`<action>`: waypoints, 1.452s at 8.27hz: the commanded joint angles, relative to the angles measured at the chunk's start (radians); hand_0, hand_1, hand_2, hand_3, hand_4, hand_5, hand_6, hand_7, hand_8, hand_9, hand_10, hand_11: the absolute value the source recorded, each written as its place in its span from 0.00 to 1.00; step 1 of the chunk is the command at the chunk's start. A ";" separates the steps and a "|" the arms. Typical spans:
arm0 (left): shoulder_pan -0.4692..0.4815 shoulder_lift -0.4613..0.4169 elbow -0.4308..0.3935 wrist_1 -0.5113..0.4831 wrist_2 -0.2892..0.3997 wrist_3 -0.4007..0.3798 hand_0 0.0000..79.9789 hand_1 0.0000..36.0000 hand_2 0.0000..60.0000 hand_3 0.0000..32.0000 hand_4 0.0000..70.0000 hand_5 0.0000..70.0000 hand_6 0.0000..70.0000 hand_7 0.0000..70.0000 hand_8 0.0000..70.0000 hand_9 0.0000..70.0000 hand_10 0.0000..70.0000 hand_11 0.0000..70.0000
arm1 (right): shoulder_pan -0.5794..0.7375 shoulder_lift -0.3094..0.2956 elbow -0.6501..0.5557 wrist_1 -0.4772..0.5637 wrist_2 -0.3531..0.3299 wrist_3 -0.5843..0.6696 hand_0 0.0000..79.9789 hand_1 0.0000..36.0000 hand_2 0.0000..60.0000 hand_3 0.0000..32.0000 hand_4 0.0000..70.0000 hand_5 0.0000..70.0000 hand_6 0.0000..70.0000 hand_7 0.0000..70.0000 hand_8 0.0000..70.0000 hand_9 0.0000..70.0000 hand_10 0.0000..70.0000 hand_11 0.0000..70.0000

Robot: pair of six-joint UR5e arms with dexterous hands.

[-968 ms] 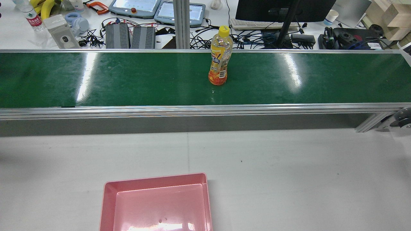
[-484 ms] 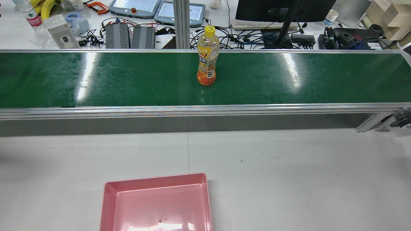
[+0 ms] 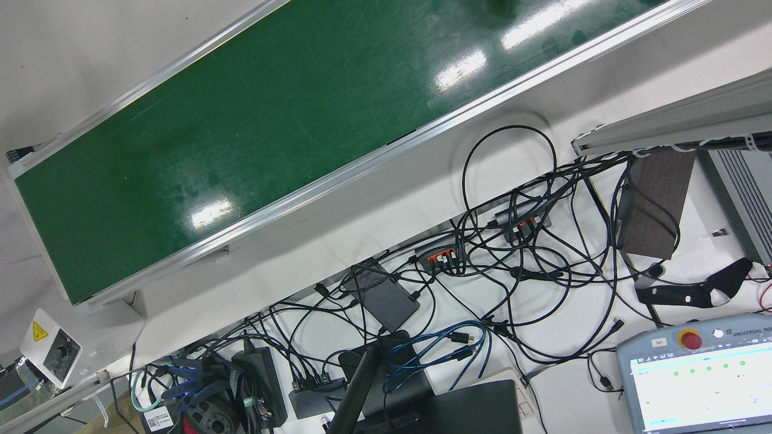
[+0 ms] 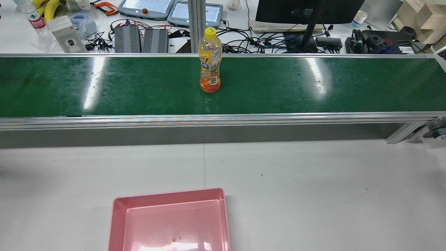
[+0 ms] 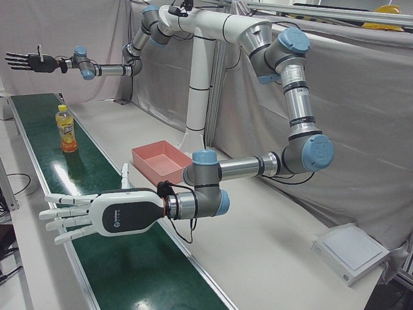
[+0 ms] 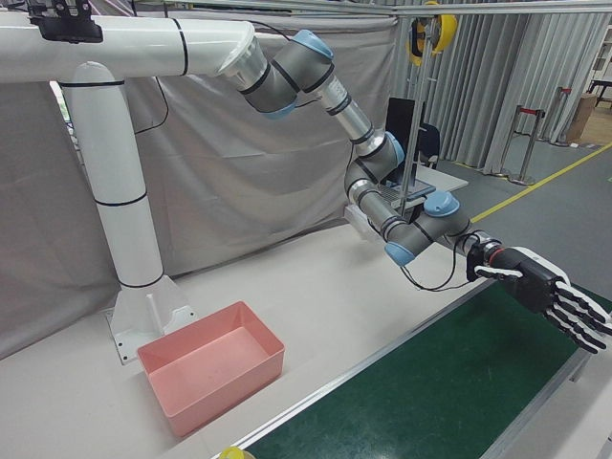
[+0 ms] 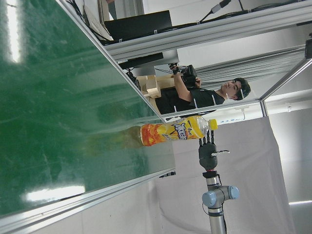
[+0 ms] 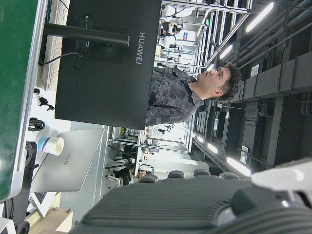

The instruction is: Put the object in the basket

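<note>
Rear-to-front layout. The empty pink basket sits at the near edge of the bench. Beyond it, the orange juice bottle stands upright on the green conveyor belt, not yet grasped. The left hand and right hand hover over opposite belt ends, fingers spread, empty. Grasp, transfer and release all remain; the belt's raised rail lies between bottle and basket.
</note>
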 commanded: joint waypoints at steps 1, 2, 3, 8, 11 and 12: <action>0.000 0.001 0.000 0.000 -0.001 0.000 0.61 0.05 0.00 0.27 0.00 0.18 0.00 0.00 0.07 0.02 0.00 0.00 | 0.000 0.000 0.000 0.000 0.000 -0.001 0.00 0.00 0.00 0.00 0.00 0.00 0.00 0.00 0.00 0.00 0.00 0.00; 0.000 0.001 0.002 -0.002 -0.001 0.002 0.61 0.05 0.00 0.25 0.00 0.18 0.00 0.00 0.07 0.02 0.00 0.00 | -0.002 0.000 0.000 0.000 0.000 -0.001 0.00 0.00 0.00 0.00 0.00 0.00 0.00 0.00 0.00 0.00 0.00 0.00; 0.000 0.002 0.003 -0.003 -0.001 0.006 0.61 0.05 0.00 0.24 0.00 0.18 0.00 0.00 0.07 0.02 0.00 0.00 | 0.000 0.000 0.000 0.000 0.000 0.001 0.00 0.00 0.00 0.00 0.00 0.00 0.00 0.00 0.00 0.00 0.00 0.00; 0.148 -0.052 -0.003 -0.013 -0.005 0.069 0.61 0.05 0.00 0.22 0.00 0.16 0.00 0.00 0.06 0.01 0.01 0.03 | 0.000 0.000 0.000 0.000 -0.001 -0.001 0.00 0.00 0.00 0.00 0.00 0.00 0.00 0.00 0.00 0.00 0.00 0.00; 0.149 -0.068 -0.072 0.084 -0.056 0.077 0.61 0.04 0.00 0.08 0.00 0.15 0.00 0.00 0.08 0.03 0.04 0.07 | -0.002 0.000 0.000 0.000 0.000 -0.001 0.00 0.00 0.00 0.00 0.00 0.00 0.00 0.00 0.00 0.00 0.00 0.00; 0.149 -0.068 -0.074 0.093 -0.054 0.075 0.60 0.03 0.00 0.08 0.00 0.15 0.00 0.00 0.08 0.02 0.04 0.08 | 0.000 0.000 0.000 0.000 -0.001 -0.001 0.00 0.00 0.00 0.00 0.00 0.00 0.00 0.00 0.00 0.00 0.00 0.00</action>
